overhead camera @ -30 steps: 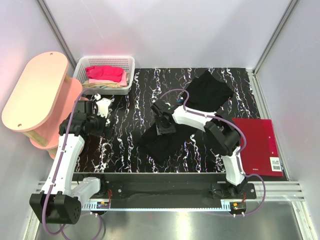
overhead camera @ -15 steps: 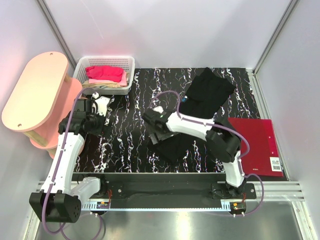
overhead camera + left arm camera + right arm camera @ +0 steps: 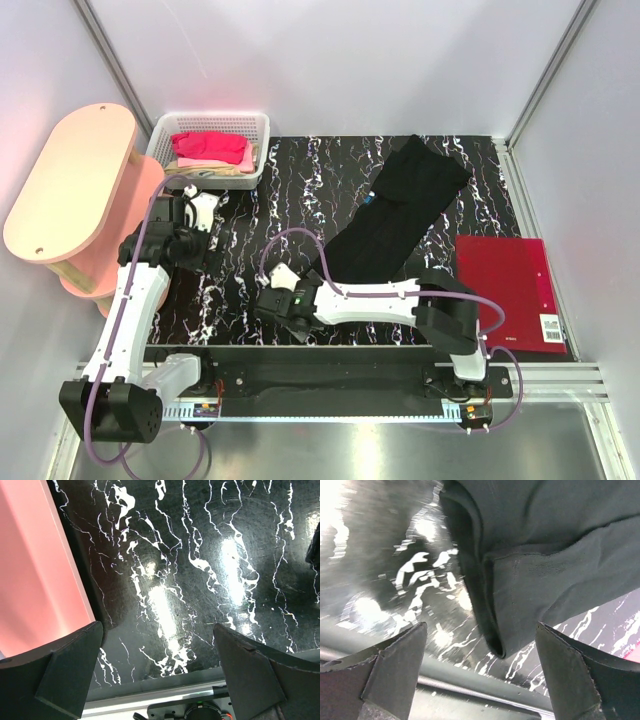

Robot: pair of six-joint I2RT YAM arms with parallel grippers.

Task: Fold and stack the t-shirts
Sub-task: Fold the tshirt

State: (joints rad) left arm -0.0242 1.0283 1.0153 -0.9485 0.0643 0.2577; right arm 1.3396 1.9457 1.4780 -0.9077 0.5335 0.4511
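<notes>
Top external: basket (image 3: pixel 215 118) at 11 o'clock holds pink t-shirt (image 3: pixel 208 148); left gripper (image 3: pixel 156 627) and right gripper (image 3: pixel 481 626) fingers spread wide.

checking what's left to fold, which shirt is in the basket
The bright pink shirt, bunched in the white basket at the far left corner. The black shirt lies stretched out diagonally on the table instead.

Table before me, black marbled (image 3: pixel 250 220): black t-shirt (image 3: pixel 400 215) centre-right, dark red folder (image 3: pixel 510 290) right, white basket (image 3: pixel 214 119) far left.
</notes>
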